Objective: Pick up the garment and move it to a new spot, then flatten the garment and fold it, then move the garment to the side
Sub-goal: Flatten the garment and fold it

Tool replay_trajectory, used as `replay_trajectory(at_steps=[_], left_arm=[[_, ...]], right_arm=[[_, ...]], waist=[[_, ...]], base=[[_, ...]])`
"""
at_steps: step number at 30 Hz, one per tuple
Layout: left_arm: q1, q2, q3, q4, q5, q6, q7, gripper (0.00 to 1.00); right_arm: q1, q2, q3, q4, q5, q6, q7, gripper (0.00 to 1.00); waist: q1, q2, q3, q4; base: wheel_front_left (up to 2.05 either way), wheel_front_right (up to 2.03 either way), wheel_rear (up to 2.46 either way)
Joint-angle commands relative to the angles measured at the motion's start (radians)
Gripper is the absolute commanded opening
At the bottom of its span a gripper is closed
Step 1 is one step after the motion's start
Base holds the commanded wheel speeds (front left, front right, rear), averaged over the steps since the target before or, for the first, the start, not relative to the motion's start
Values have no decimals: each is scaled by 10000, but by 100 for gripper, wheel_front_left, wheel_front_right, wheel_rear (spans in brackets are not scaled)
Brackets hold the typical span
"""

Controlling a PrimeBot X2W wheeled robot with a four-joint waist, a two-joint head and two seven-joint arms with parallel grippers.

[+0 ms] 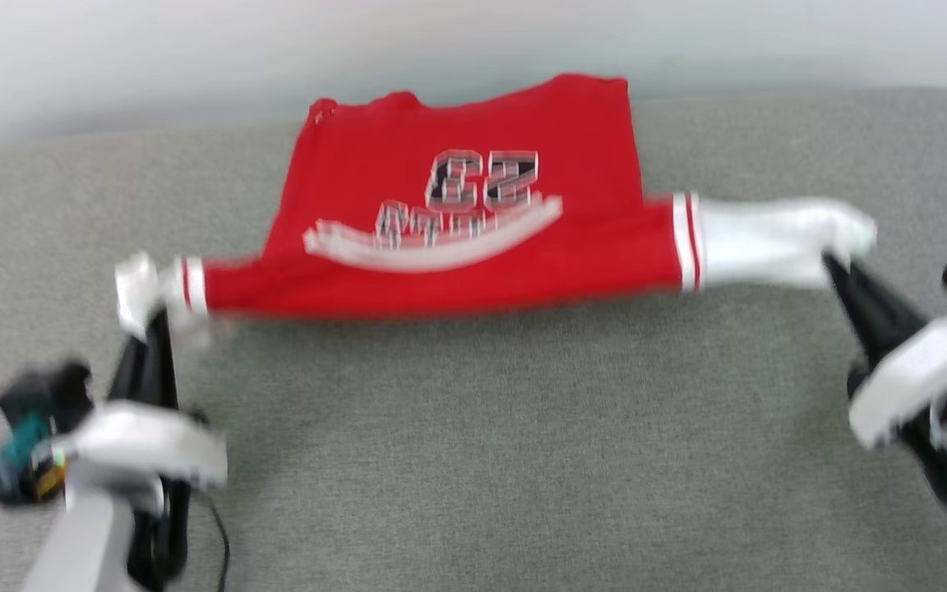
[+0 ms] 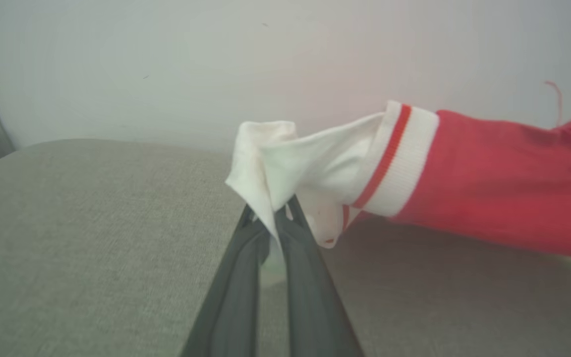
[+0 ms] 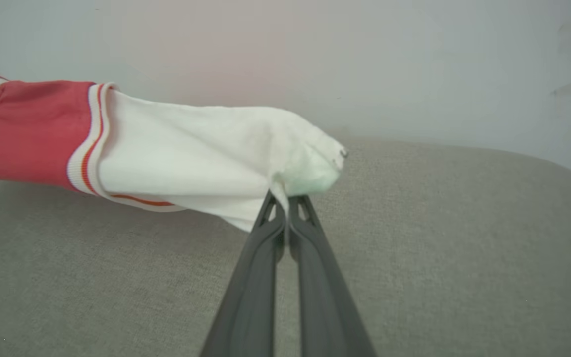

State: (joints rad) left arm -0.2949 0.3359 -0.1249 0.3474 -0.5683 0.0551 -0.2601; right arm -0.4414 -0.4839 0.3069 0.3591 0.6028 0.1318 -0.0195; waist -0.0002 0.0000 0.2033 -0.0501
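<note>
The garment (image 1: 441,288), a red jersey-style T-shirt with white sleeves and a black-and-white "23", is stretched across the far half of the grey cloth-covered table (image 1: 473,452), print upside down in the head view. The left hand (image 1: 153,316) pinches one white sleeve end, the right hand (image 1: 831,263) the other, both sleeves raised off the table.

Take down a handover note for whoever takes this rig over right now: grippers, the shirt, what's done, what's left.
Left gripper: jaws shut on one white sleeve end of the garment.
Right gripper: jaws shut on the other sleeve end.
The garment is stretched between them over the grey fabric surface, number side up.
Done: gripped by both sleeves.
Left: lay it flat, fold it, move it aside.
</note>
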Motion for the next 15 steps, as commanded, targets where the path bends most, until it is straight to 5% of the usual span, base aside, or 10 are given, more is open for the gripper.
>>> replay_trajectory(at_steps=[1, 15], left_arm=[[634, 110, 119, -311, -2, 198, -64, 0], [5098, 108, -125, -3184, 9, 1456, 1038, 0]], right_arm=[[741, -22, -319, -297, -114, -21, 198, 0], [6600, 1160, -2453, -3790, -1240, -21, 3094, 0]], waist=[[2, 0, -367, 81], [2, 0, -1306, 409]], base=[[0, 0, 0], [0, 0, 0]])
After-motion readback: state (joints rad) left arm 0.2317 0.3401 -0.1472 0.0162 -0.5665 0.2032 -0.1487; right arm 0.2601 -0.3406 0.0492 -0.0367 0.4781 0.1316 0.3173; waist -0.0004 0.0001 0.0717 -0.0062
